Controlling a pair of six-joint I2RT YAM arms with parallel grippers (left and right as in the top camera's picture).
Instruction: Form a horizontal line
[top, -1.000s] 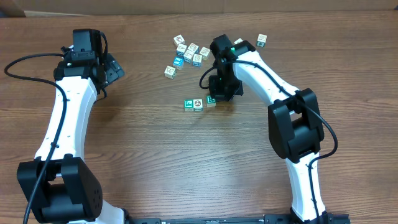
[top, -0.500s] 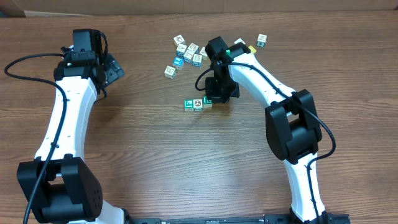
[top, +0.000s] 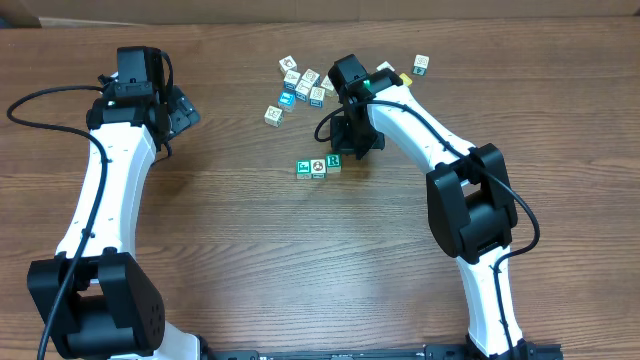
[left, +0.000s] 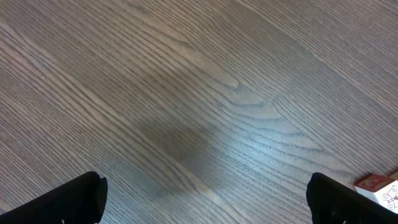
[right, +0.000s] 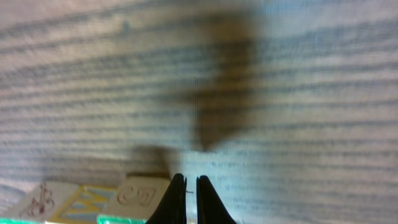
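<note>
**Cube row on wooden table: three cubes set, loose stock remaining**

Item 1. Left gripper (top: 178, 108), far left of the table (top: 230, 250). The jaws stand spread wide with nothing between them. It is well apart from every cube and takes no part in the work.

Item 2. Single loose cube (top: 273, 115), alone, above and left of the row.

Item 3. Cluster of loose cubes (top: 303, 86), several pieces lying close together at the top centre, unsorted, faces mixed cream and blue-green.

Item 4. Horizontal line (top: 318, 167), centre of the table, below the cluster. It holds three pieces in sequence: green cube (top: 303, 168), picture cube (top: 318, 167) and R cube (top: 334, 161). The first two sit level and touching. The R cube adjoins the picture cube but sits slightly higher, so the row is not quite straight.

Item 5. Right gripper (right: 187, 199), just above and right of the R cube. The fingers are pressed together and carry nothing. The overhead view does not show whether it touches the cube.

Item 6. Outlying cube (top: 421, 65), far right at the top, apart from the rest.

Progress, as a judgement: three cubes are placed. The end piece likely needs a nudge into line, and further cubes could be added from the loose stock.

Containers: none in view. All pieces lie directly on the table.
</note>
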